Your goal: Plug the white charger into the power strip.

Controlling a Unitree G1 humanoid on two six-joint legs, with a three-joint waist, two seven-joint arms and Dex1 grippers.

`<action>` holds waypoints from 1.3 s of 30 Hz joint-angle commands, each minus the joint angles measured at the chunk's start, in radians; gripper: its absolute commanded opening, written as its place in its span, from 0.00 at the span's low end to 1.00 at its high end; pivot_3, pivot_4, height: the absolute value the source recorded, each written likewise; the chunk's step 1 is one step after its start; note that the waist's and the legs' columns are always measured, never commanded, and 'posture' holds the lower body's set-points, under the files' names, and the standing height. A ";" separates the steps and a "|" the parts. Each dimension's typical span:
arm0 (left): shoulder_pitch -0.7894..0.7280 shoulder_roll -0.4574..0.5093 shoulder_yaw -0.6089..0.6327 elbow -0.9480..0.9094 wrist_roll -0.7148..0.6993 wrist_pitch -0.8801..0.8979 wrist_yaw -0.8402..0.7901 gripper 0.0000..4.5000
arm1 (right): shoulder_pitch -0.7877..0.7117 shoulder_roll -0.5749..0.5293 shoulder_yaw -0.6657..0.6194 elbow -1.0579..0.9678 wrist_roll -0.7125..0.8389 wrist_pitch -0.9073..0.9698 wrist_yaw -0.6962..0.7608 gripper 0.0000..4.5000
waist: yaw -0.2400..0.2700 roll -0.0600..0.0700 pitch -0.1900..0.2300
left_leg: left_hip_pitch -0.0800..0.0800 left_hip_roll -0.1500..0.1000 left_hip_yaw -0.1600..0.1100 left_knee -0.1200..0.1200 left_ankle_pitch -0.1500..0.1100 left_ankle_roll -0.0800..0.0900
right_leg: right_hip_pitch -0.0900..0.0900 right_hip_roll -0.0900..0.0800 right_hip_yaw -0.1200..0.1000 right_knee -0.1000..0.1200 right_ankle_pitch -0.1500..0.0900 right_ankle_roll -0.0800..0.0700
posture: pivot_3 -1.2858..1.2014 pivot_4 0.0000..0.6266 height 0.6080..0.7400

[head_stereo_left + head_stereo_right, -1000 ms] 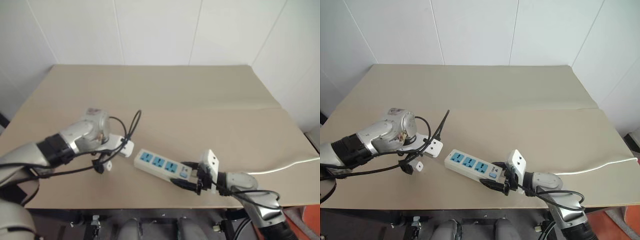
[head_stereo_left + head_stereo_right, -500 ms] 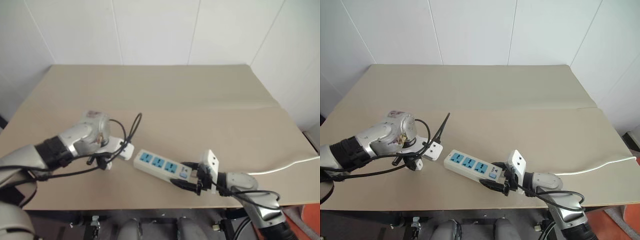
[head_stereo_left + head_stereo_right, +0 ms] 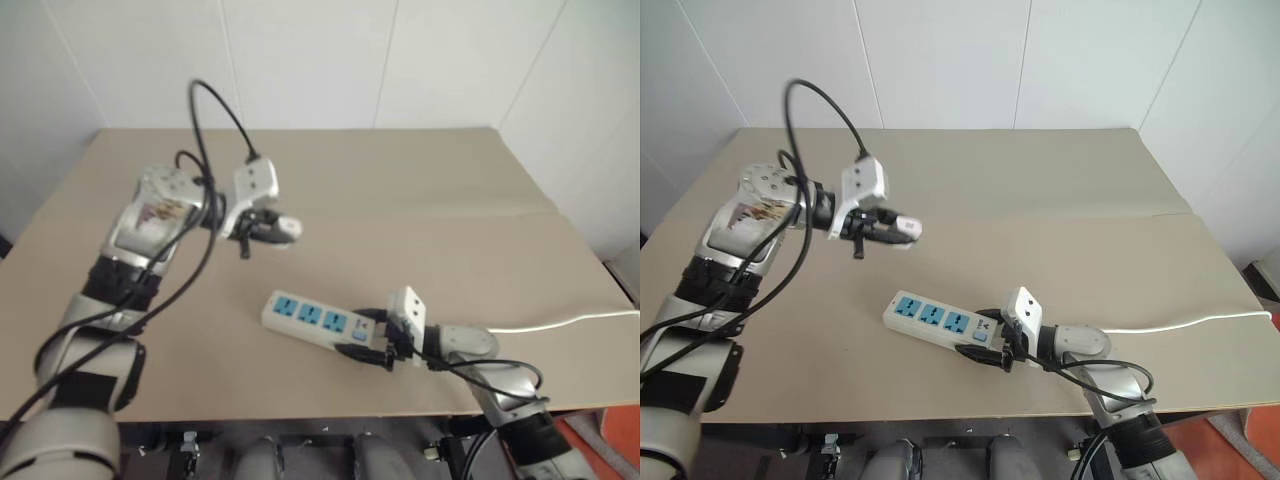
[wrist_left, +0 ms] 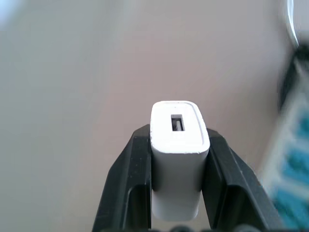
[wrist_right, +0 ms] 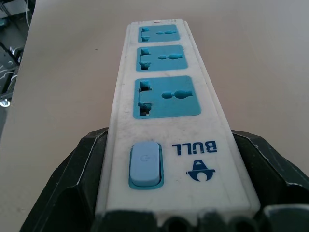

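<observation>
While pinched in left hand (image 4: 176, 193) — white charger (image 4: 177, 145).

L arm was raised above the table, elbow bent, wrist turned so the left gripper (image 3: 283, 228) pointed across toward the robot's right; its black fingers (image 4: 130, 181) were clamped on the white charger (image 4: 178, 154) (USB port facing outward). R arm lay low near the table's front edge, right gripper (image 3: 372, 340) pointing left, fingers spread astride the power strip (image 5: 166, 121) at its switch end.
</observation>
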State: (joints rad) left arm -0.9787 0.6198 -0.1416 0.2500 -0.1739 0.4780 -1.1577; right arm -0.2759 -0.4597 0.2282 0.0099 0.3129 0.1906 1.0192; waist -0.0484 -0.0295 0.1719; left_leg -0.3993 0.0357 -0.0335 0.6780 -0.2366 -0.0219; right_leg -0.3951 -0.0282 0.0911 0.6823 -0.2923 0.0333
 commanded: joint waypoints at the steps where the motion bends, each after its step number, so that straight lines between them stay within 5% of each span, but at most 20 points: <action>1: 0.018 -0.047 0.131 -0.102 -0.122 0.128 0.098 0.22 | -0.074 0.010 0.027 0.122 -0.037 -0.103 0.089 0.77 | -0.001 0.000 0.000 | 0.000 0.000 0.000 0.000 0.000 0.000 | 0.000 0.000 0.000 0.000 0.000 0.000 | 0.52 0.24 1.00; 13: 0.260 -0.266 0.258 -0.454 -0.270 0.147 0.408 0.22 | -0.184 -0.004 0.073 0.392 -0.110 -0.320 0.324 0.77 | 0.005 0.000 0.000 | 0.001 -0.001 -0.001 0.000 0.000 0.000 | 0.001 -0.002 0.000 0.000 0.000 0.000 | 0.52 0.24 1.00; 21: 0.342 -0.263 0.200 -0.555 -0.381 0.170 0.340 0.22 | -0.192 0.000 0.099 0.465 -0.160 -0.383 0.321 0.77 | 0.004 0.000 -0.001 | 0.011 -0.002 0.000 -0.002 -0.001 -0.001 | 0.011 -0.003 0.000 -0.001 0.000 0.000 | 0.52 0.24 1.00; 28: 0.425 -0.160 0.140 -0.544 -0.571 0.265 0.067 0.22 | -0.180 -0.003 0.108 0.462 -0.171 -0.374 0.320 0.77 | 0.001 0.002 -0.006 | 0.012 -0.002 0.001 -0.003 -0.001 -0.001 | 0.012 -0.003 0.001 -0.002 0.000 0.000 | 0.52 0.24 1.00; 39: 0.517 -0.126 0.002 -0.430 -0.380 -0.070 -0.102 0.22 | -0.175 -0.008 0.109 0.452 -0.165 -0.360 0.323 0.77 | 0.004 0.002 -0.006 | 0.013 -0.002 0.002 -0.004 -0.001 -0.001 | 0.013 -0.002 0.002 -0.004 0.000 0.000 | 0.52 0.24 1.00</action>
State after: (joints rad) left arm -0.4693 0.4996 -0.1354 -0.1819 -0.5749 0.4724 -1.2434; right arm -0.4938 -0.4541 0.2818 0.4287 0.2179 -0.2037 1.3178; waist -0.0449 -0.0271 0.1654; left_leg -0.3860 0.0340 -0.0312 0.6732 -0.2371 -0.0228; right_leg -0.3823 -0.0305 0.0934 0.6780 -0.2920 0.0333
